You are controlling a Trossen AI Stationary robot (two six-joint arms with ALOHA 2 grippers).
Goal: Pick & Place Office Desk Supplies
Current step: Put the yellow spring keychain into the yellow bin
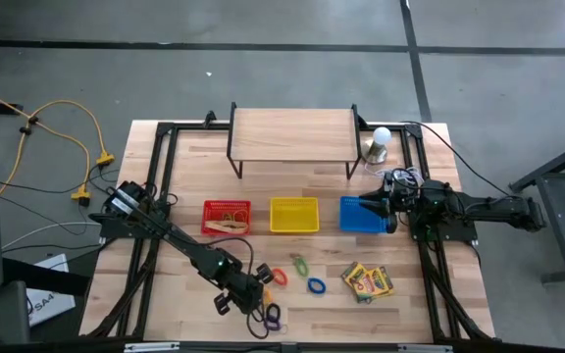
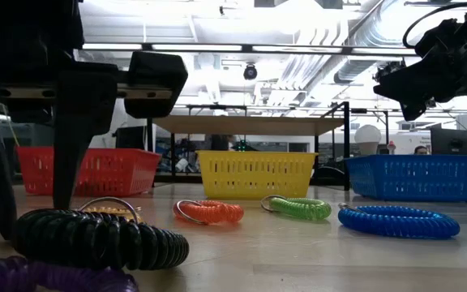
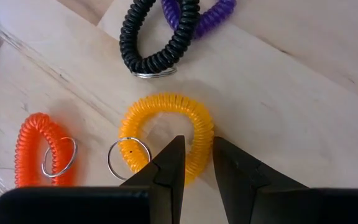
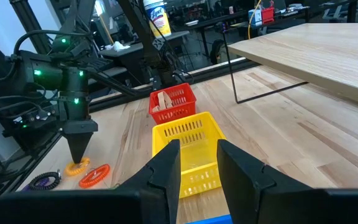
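Left gripper point(image 3: 196, 163) is down at the table's front, its fingers straddling the yellow coil keyring point(image 3: 166, 134) but not clamped on it. Beside this lie the orange coil point(image 3: 39, 149), black coil point(image 3: 157, 37) and purple coil point(image 3: 197, 15). Right gripper point(image 4: 197, 163) hovers part-open, empty, over the blue basket point(image 1: 359, 216).
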